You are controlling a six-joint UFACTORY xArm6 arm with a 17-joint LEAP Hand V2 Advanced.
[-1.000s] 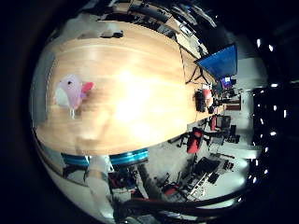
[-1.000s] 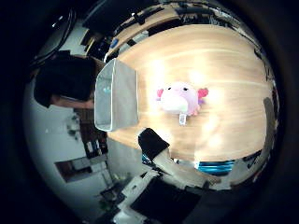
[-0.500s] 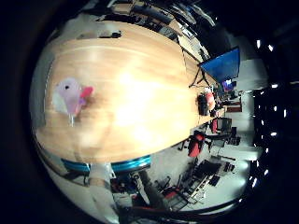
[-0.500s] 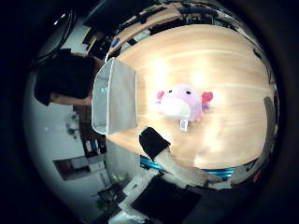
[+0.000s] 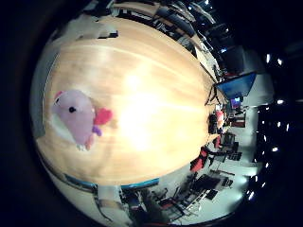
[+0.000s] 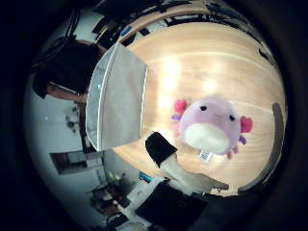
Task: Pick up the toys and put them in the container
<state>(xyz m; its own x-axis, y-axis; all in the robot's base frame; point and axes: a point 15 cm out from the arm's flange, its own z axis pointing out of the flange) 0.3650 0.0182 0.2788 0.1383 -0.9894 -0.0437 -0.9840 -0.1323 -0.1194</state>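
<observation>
A pink plush toy (image 6: 217, 125) with darker pink frills lies on the wooden table (image 6: 202, 67). It also shows in the little finger side palm view (image 5: 76, 118). A grey container (image 6: 115, 96) stands on the table beside the toy, near the table's edge. A white and black finger of my right hand (image 6: 168, 159) shows in the thumb side palm view, between the container and the toy, away from both. The toy looks larger than before, so the palm is closer to it.
The table's far end (image 5: 180, 57) runs toward a room with a blue screen (image 5: 237, 87), chairs and red items on the floor. A person in black clothes is behind the container, off the table.
The toy and the container have grown larger in both views: the hand has come down closer to the table and toward the toy. The toy itself lies where it was.
</observation>
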